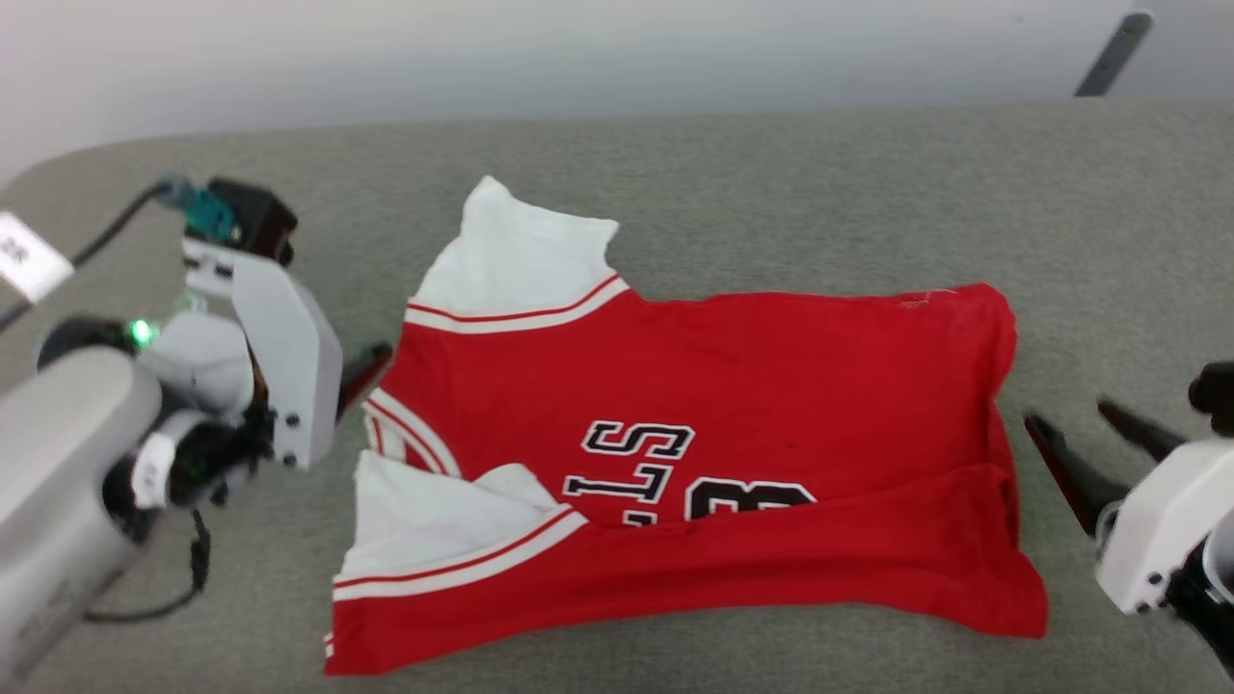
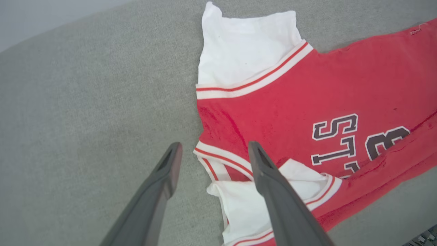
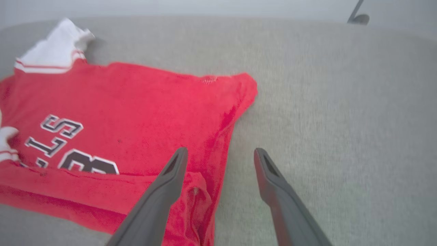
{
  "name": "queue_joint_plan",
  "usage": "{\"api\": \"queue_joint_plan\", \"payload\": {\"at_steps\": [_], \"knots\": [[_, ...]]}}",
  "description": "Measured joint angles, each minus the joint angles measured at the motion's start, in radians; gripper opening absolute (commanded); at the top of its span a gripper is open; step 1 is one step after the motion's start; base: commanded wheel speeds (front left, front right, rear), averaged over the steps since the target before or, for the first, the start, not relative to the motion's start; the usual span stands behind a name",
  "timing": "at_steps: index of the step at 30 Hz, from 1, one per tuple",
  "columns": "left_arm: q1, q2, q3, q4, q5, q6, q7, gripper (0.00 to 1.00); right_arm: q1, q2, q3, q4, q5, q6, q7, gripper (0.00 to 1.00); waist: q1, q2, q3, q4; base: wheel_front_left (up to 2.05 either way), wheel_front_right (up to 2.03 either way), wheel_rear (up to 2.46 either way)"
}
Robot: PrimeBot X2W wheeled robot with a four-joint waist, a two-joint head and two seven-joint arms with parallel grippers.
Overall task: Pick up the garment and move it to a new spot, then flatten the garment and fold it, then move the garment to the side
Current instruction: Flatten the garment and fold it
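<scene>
- Jaws of my left gripper (image 2: 213,153) and right gripper (image 3: 220,157) stand spread, pinching nothing.
- The garment (image 1: 733,386) lies mid-tabletop (image 1: 868,193), collar end by the left gripper, hem by the right, its near edge folded over the lettering.
- The near sleeve sits bunched; I judge another fold could trap that wrinkle.
- A low jaw tip could snag loose cloth and drag the fold open.

A desk (image 1: 771,183) covered in grey-green woven fabric spans the scene, its far left corner rounded. Behind it stands a plain pale wall (image 1: 578,48), evenly and softly lit. A slanted grey bar (image 1: 1113,53) leans at the far right.
</scene>
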Motion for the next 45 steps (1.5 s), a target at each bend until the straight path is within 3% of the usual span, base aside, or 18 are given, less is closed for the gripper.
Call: {"api": "queue_joint_plan", "payload": {"at_steps": [9, 15, 23, 31, 32, 33, 34, 45], "knots": [[-0.129, -0.061, 0.02, 0.179, 0.081, -0.118, -0.095, 1.0, -0.06, 0.079, 0.082, -0.049, -0.09, 0.0, -0.502, 1.0, 0.0, 0.0, 0.043, -0.099, 0.0, 0.0, 0.0], [-0.21, -0.091, 0.019, 0.329, 0.118, -0.19, -0.117, 1.0, -0.064, 0.148, 0.107, -0.013, -0.155, 0.0, -0.742, 1.0, 0.0, 0.0, 0.097, -0.165, 0.0, 0.0, 0.0], [-0.312, -0.1, 0.001, 0.508, 0.141, -0.257, -0.045, 1.0, -0.064, 0.205, 0.143, 0.045, -0.16, 0.0, -0.824, 1.0, 0.0, 0.0, 0.195, -0.235, 0.0, 0.0, 0.0], [-0.384, -0.122, -0.024, 0.664, 0.16, -0.274, 0.049, 1.0, -0.092, 0.212, 0.171, 0.077, -0.151, 0.0, -0.834, 1.0, 0.0, 0.0, 0.283, -0.293, 0.0, 0.0, 0.0], [-0.397, -0.13, -0.019, 0.682, 0.15, -0.271, 0.072, 0.96, -0.096, 0.212, 0.174, 0.078, -0.151, 0.0, -0.834, 1.0, 0.0, 0.0, 0.291, -0.298, 0.0, 0.0, 0.0], [-0.409, -0.138, -0.015, 0.699, 0.134, -0.27, 0.096, 0.23, -0.103, 0.212, 0.179, 0.079, -0.148, 0.0, -0.827, 1.0, 0.0, 0.0, 0.3, -0.303, 0.0, 0.0, 0.0], [-0.417, -0.146, -0.011, 0.713, 0.123, -0.266, 0.113, 0.0, -0.107, 0.207, 0.184, 0.079, -0.148, 0.0, -0.819, 1.0, 0.0, 0.0, 0.307, -0.308, 0.0, 0.0, 0.0], [-0.468, -0.198, -0.012, 0.765, 0.108, -0.267, 0.178, 0.0, -0.227, 0.165, 0.198, 0.091, -0.094, 0.0, -0.599, 1.0, 0.0, 0.0, 0.333, -0.304, 0.0, 0.0, 0.0]]}}
